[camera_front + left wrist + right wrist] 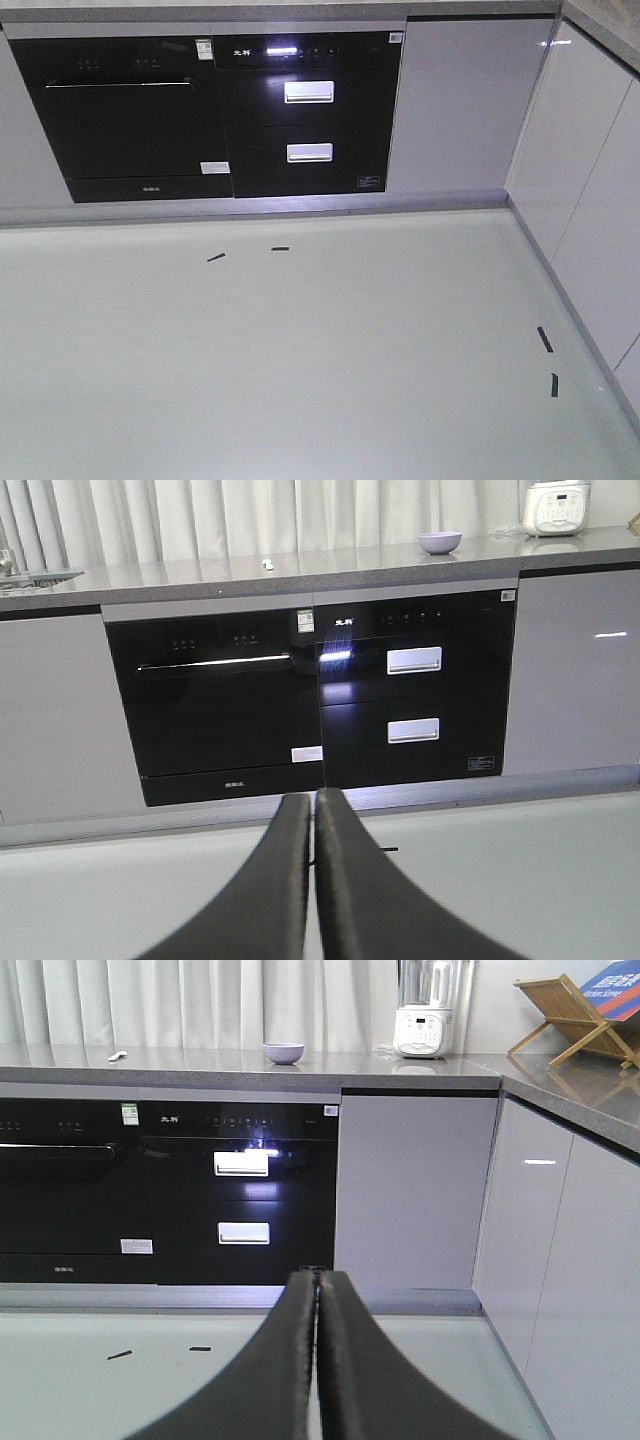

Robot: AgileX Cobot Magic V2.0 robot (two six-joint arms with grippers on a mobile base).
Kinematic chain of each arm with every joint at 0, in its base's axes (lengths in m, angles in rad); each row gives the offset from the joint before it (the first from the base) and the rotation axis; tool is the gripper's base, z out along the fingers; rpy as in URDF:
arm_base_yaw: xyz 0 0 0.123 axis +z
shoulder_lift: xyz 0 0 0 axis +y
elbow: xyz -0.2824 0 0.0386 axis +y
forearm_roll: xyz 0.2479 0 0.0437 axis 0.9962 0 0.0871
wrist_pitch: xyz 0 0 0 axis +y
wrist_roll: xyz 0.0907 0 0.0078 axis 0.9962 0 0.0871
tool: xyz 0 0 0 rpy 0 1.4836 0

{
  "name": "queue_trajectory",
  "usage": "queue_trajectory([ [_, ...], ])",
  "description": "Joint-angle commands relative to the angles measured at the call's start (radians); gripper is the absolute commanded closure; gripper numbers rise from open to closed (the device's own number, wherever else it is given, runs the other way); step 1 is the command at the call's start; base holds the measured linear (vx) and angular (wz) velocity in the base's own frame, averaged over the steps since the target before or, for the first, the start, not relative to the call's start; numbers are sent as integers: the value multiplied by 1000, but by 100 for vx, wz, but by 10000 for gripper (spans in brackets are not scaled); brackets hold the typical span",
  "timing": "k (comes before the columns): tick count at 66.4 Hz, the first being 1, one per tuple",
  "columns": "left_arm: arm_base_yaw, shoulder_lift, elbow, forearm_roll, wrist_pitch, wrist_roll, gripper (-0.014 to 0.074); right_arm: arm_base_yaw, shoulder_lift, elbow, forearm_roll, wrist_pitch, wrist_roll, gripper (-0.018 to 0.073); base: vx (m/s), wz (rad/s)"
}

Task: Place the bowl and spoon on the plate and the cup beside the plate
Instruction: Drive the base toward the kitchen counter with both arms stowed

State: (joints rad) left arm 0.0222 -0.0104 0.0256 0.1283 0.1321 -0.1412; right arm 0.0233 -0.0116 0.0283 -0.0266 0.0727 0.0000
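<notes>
A small lavender bowl [440,542] stands on the far grey countertop [200,580]; the right wrist view shows the same bowl [284,1052]. A small pale spoon [267,564] lies on the counter to its left, and the spoon [117,1056] is also in the right wrist view. The plate and the cup are out of view. My left gripper [312,798] is shut with nothing in it, well above the pale floor and far from the counter. My right gripper [319,1274] is likewise shut and empty. Neither gripper appears in the front view.
Black built-in appliances [210,115] fill the cabinet front below the counter. White cabinets [590,200] run along the right side. A white blender [427,1020] and a wooden rack [575,1015] stand on the counter. Black tape marks [545,340] dot the floor.
</notes>
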Motion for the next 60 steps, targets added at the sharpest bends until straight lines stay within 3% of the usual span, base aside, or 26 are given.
queue_trajectory([
  [1, 1, -5, -8, -1, -67, -12, 603, 1, -10, 3, -4, -73, 0, 562, 0, 0],
  [60, 1, -5, -8, -1, -67, -12, 603, 1, -10, 3, -4, -73, 0, 562, 0, 0],
])
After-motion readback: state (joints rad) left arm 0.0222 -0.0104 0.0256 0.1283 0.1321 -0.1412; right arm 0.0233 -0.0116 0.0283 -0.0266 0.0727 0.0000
